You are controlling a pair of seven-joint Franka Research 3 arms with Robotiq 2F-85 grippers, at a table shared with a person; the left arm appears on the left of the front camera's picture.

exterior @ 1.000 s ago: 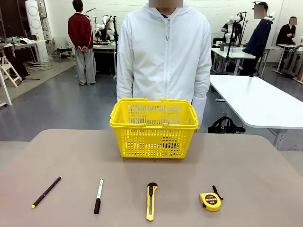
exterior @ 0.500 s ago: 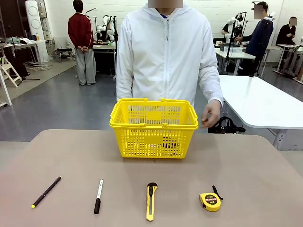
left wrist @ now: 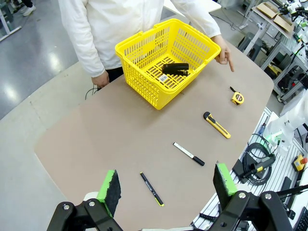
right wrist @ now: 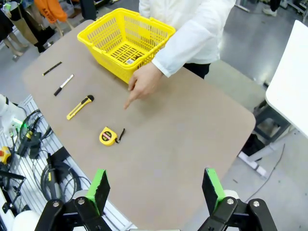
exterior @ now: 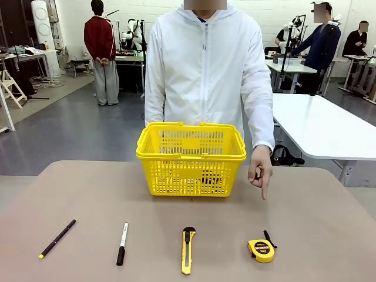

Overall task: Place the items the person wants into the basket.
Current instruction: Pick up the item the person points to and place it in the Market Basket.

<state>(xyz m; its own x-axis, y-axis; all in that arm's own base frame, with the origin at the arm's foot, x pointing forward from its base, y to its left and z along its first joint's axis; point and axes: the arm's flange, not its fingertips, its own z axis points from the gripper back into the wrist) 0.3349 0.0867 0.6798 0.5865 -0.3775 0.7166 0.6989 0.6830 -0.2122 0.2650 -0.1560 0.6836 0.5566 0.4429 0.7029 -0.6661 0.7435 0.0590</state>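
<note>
The yellow basket stands at the table's far middle, right in front of the person in the white jacket. A black object lies inside the basket. The person's hand points a finger down towards the yellow-and-black tape measure at the front right. The thin black pen with a yellow tip lies at the front left. My left gripper hangs open high above the table, well off from the pen. My right gripper is open too, above the tape measure's side of the table.
A white marker with a black cap and a yellow-and-black utility knife lie between the pen and the tape measure along the front. Bare tabletop stretches between that row and the basket. Cables hang off the robot's side.
The person's hand has come out from beside the basket, moved down over the table and now points a finger at the tape measure. Items and grippers have not moved.
</note>
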